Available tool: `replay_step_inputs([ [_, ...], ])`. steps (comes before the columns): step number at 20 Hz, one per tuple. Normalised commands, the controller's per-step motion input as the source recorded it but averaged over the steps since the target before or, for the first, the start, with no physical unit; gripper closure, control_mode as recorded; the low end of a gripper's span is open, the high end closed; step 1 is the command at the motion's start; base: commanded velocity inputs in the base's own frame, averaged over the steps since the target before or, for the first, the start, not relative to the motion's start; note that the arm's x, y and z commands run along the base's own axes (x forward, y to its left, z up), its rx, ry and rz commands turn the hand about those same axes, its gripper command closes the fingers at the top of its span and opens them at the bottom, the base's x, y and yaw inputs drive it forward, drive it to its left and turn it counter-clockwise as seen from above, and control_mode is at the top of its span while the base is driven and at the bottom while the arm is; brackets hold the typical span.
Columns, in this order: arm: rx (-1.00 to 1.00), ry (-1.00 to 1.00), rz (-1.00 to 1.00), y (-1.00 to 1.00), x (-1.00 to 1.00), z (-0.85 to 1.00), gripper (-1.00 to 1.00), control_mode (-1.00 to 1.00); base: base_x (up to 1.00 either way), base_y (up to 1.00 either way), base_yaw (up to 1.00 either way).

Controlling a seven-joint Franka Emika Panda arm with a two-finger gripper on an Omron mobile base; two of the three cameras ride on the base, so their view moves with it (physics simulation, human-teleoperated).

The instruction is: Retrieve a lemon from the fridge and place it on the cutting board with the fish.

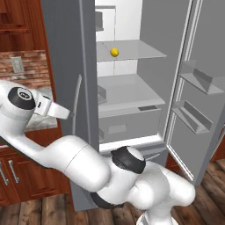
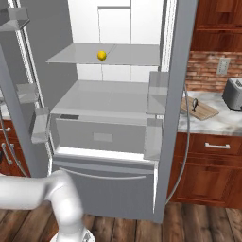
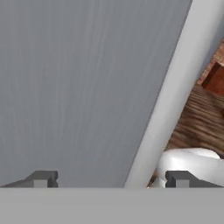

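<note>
Fridge open, lemon on the shelf, gripper spread wide at the door handle.

The fridge [image 1: 132, 88] stands with both its doors swung out, and the lemon [image 1: 114, 52] sits alone on the upper glass shelf [image 1: 145, 50], toward its front. The drawer [image 2: 101, 134] below is shut, contents hidden. The door bins [image 1: 193, 114] look bare. The gripper [image 3: 111, 179] hangs with fingers spread apart, the silver handle [image 3: 175, 96] running between them, touching neither, holding nothing. Off to the right, the board [image 2: 201, 109] lies on the counter [image 2: 222, 120] with the fish [image 2: 194, 104] on it, beside a toaster [image 2: 232, 93].
</note>
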Motion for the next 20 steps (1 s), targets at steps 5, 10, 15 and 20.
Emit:
replay_step_inputs([
  [5, 0.00, 0.05, 0.00, 0.06, -0.37, -0.06, -1.00, -1.00, 0.00, 0.00, 0.00],
  [10, 0.02, 0.05, 0.00, -0.04, -0.97, -0.01, -1.00, -1.00, 0.00, 0.00, 0.00],
  [15, 0.12, 0.08, 0.00, -0.36, -1.00, 0.00, -1.00, -1.00, 0.00, 0.00, 0.00],
  [20, 0.21, 0.16, -0.01, -0.74, -1.00, 0.00, -1.00, -1.00, 0.00, 0.00, 0.00],
])
